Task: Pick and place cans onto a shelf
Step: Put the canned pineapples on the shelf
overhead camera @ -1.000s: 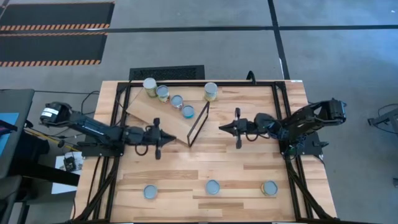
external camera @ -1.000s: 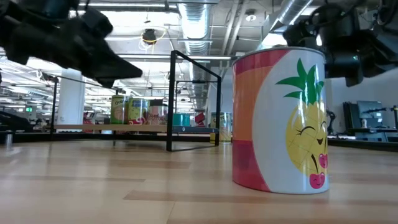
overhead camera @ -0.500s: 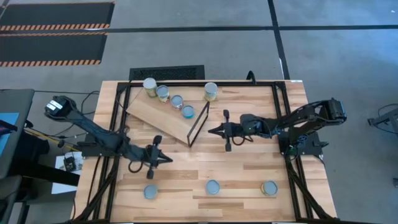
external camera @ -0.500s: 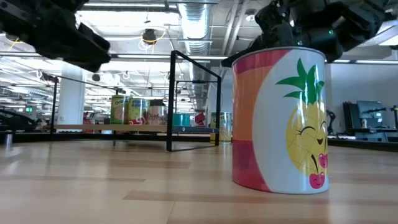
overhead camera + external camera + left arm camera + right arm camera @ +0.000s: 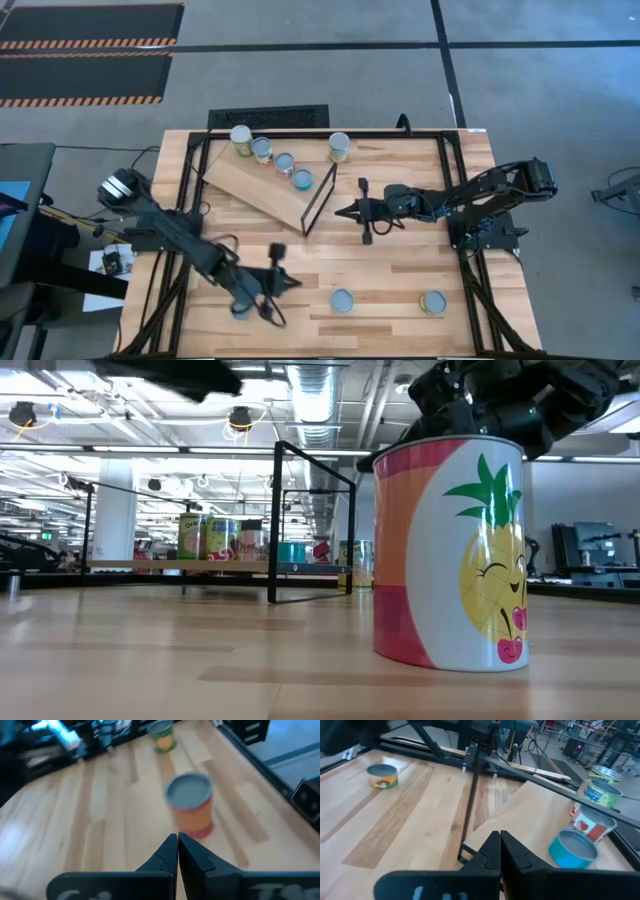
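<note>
Left pincer [image 5: 287, 283] closed, empty, facing orange-red can [image 5: 190, 805] on bench [image 5: 400, 270]; right pincer [image 5: 343, 212] closed, empty, beside shelf [image 5: 255, 186].

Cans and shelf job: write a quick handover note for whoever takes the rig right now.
Left gripper: shut, empty, well above the near side of the table, pointing at the middle can.
Right gripper: shut, empty, beside the shelf frame.
Done: four cans stand in a row on the shelf.
Left: three cans along the near edge, namely the middle can, the right can and the left can, partly under the left arm; plus a far can on the table beyond the frame.
</note>
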You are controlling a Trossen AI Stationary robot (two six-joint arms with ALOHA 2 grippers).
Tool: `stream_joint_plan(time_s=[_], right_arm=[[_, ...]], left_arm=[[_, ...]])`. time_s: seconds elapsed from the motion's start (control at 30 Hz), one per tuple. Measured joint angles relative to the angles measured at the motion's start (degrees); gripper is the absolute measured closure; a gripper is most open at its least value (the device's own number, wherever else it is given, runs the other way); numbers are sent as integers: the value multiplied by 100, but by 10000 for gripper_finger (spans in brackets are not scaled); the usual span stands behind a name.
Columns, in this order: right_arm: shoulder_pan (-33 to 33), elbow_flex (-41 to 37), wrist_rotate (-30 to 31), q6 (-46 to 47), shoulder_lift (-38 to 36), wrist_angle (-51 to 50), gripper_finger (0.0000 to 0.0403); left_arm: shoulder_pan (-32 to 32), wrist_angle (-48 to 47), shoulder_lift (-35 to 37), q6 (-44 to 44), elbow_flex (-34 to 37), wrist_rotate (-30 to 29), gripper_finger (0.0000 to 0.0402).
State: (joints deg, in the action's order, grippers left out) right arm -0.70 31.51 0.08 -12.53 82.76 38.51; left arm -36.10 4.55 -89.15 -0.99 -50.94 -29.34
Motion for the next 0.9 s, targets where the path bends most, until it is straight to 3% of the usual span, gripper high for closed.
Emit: stream_joint_plan(time_s=[0.2, 0.4, 0.63, 0.9], right_arm=[[101, 0, -4, 0, 0, -39, 391], [288, 0, -9, 0, 0, -106, 391], [430, 0, -9, 0, 0, -159, 391], [434, -2, -9, -2, 0, -199, 391]], left_arm=[[-6, -46, -1198, 258, -1296, 292, 383], [2, -462, -1980, 503, -2128, 359, 336], [188, -550, -2236, 796, -2321, 557, 287], [452, -500, -2385, 1044, -2323, 807, 287]])
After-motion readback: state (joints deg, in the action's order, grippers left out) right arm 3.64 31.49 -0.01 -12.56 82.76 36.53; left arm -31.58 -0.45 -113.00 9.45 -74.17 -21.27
